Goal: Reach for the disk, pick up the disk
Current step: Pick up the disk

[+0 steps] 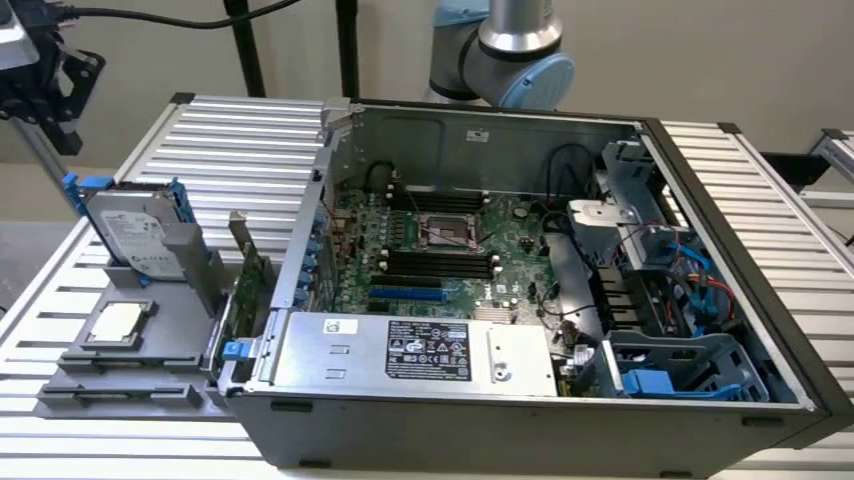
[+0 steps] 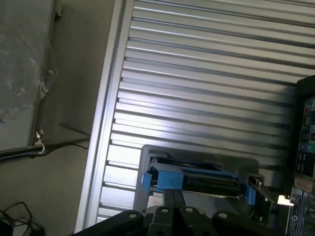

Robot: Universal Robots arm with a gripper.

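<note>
One disk [image 1: 134,235], silver-grey, clipped in blue frame, stood on edge in a grey holder [image 1: 187,270] on the slatted table [image 1: 240,140], just beside the open computer case [image 1: 534,425]. My pincer [image 2: 173,194] hung above it, apart, fingers pressed together, holding nothing.

The computer case [image 1: 534,430] sits on the tabletop [image 1: 240,140], open at the top. Inside it, the power supply box [image 1: 414,350] lies along the near wall. The motherboard [image 1: 441,240] lies behind that box, and the drive cage [image 1: 681,365] is in the near corner at the exterior view's right. My arm's base [image 1: 514,50] stands behind the case. Just beside the case, at the exterior view's left, a stand [image 1: 194,265] holds the disk [image 1: 134,230] upright and leaning. The chip tray [image 1: 114,325] lies in front of the disk. My fingers [image 2: 169,199], pressed side by side, hang above the disk and apart from it, toward the exterior view's left.
</note>
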